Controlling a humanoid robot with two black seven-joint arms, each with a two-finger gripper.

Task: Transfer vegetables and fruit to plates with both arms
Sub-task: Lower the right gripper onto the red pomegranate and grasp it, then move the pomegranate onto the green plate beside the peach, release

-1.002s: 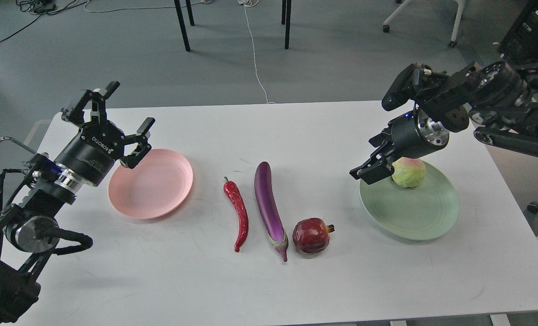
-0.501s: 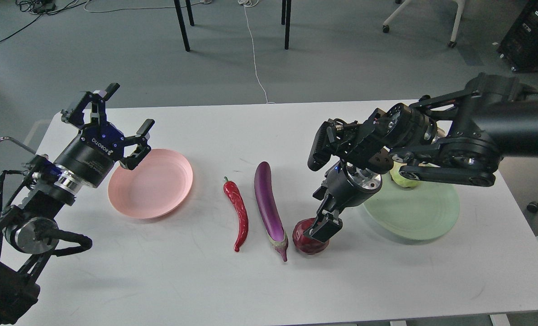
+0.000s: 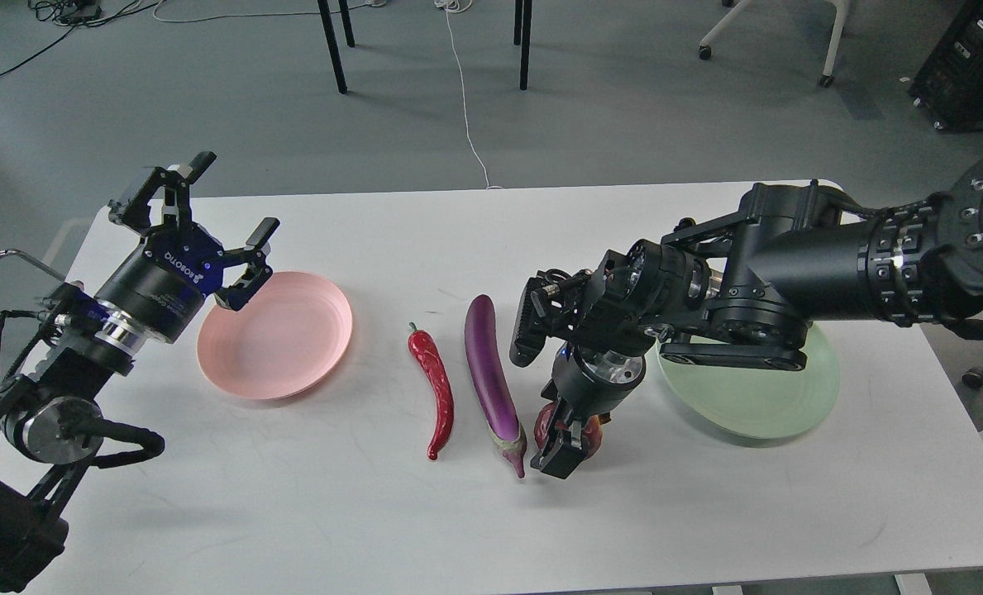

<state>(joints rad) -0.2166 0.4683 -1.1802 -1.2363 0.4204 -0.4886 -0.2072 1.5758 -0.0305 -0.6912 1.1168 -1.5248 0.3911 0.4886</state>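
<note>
My right gripper point(image 3: 570, 440) points down over the dark red pomegranate point(image 3: 546, 421), which sits on the table beside the stem end of the purple eggplant point(image 3: 488, 372). One finger point(image 3: 559, 457) stands in front of the pomegranate; the other is hidden, so its state is unclear. The red chili pepper point(image 3: 434, 388) lies left of the eggplant. My left gripper point(image 3: 236, 192) is open and empty above the far left rim of the pink plate point(image 3: 280, 340). The pale green plate point(image 3: 760, 405) is partly covered by my right arm. The yellow-green fruit is hidden.
The white table point(image 3: 334, 512) has its front edge near the bottom of the view. Chair and table legs point(image 3: 332, 45) and cables stand on the grey floor beyond the far edge.
My right arm has swung left from the green plate, where the yellow-green fruit stayed, and come down over the pomegranate. My left arm has barely moved.
</note>
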